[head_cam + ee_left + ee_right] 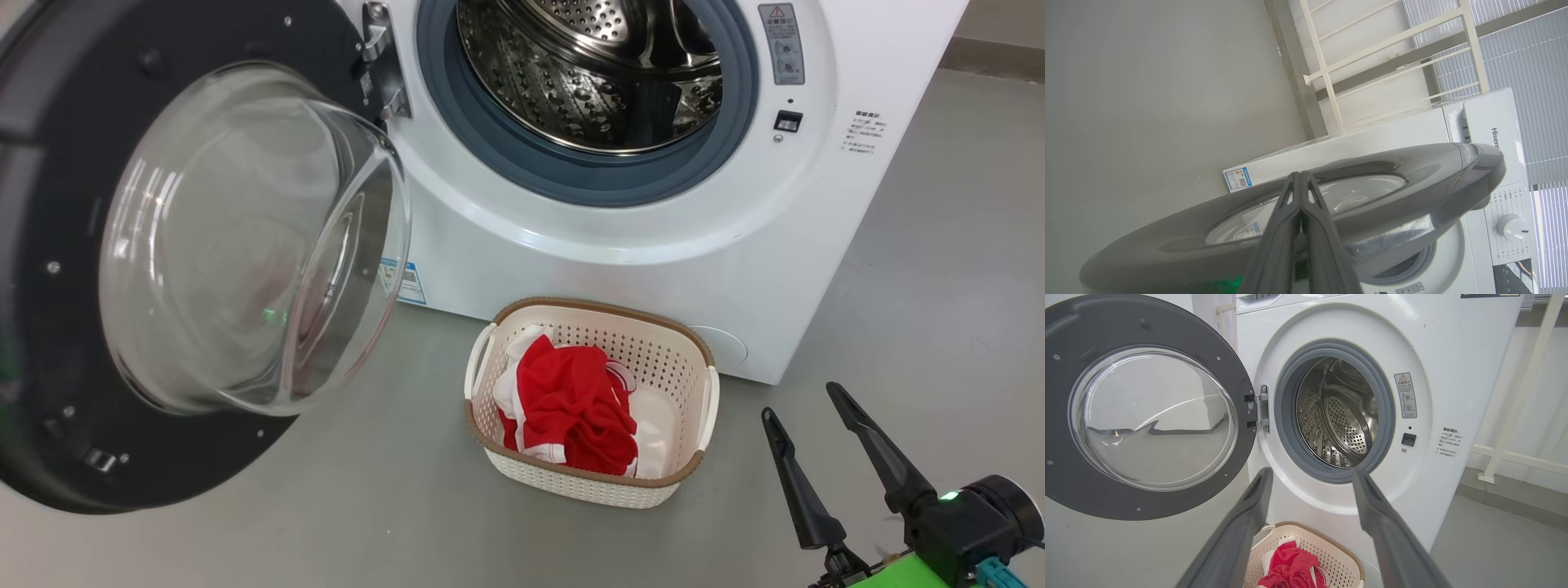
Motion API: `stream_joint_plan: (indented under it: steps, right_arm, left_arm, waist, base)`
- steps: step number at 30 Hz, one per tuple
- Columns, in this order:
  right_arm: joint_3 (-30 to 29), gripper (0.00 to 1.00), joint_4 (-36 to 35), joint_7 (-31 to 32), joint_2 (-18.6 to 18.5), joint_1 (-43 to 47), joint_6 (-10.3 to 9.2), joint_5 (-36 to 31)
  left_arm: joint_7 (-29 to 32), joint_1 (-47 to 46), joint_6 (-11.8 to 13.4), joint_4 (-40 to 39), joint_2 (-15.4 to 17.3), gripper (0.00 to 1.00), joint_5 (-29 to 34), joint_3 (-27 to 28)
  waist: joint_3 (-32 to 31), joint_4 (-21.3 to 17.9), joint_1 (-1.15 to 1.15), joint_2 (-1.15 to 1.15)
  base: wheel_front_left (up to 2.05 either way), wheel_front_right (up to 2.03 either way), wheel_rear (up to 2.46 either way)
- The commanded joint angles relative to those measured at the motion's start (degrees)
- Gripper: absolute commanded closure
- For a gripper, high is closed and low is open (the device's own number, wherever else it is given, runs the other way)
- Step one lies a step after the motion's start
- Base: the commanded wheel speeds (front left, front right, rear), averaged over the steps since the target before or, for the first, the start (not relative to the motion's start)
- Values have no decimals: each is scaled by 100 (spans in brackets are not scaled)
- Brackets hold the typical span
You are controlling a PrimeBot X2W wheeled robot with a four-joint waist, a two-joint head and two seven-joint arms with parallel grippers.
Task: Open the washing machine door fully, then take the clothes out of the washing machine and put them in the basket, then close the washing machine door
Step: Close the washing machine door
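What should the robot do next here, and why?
Probably push the door closed with the left gripper. The clothes lie in the basket, the drum looks empty, the door stands wide open, and the shut left gripper points at the door's outer face.

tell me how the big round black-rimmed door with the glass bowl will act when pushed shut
The round black-rimmed door looks rigid, so it should probably swing as one piece about the metal hinge. Its thick clear glass bowl suggests some weight, so it may keep swinging once started.
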Motion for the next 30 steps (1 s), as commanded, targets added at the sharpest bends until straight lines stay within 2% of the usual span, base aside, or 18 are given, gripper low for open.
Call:
stream_joint_plan:
  steps: [1,14,23,30]
  right_arm:
    - [127,0,-137,-37,-42,-106,28,5]
    - [117,0,-120,-37,22,-126,28,4]
    - [84,0,-110,-37,75,-147,28,11]
    - [88,0,-103,-37,83,-169,28,18]
  left_arm:
    - [164,57,-74,-249,92,100,-66,13]
    - [501,336,-27,-1154,-404,100,-358,-69]
    - [703,647,81,-2078,-993,100,-659,-136]
    - [771,916,119,-2689,-1304,100,-655,-337]
  waist:
    - [-4,15,0,0]
    - [-19,11,0,0]
    - [0,19,0,0]
    - [-18,-17,0,0]
  base:
    - [0,0,0]
    - [0,0,0]
    - [0,0,0]
    - [0,0,0]
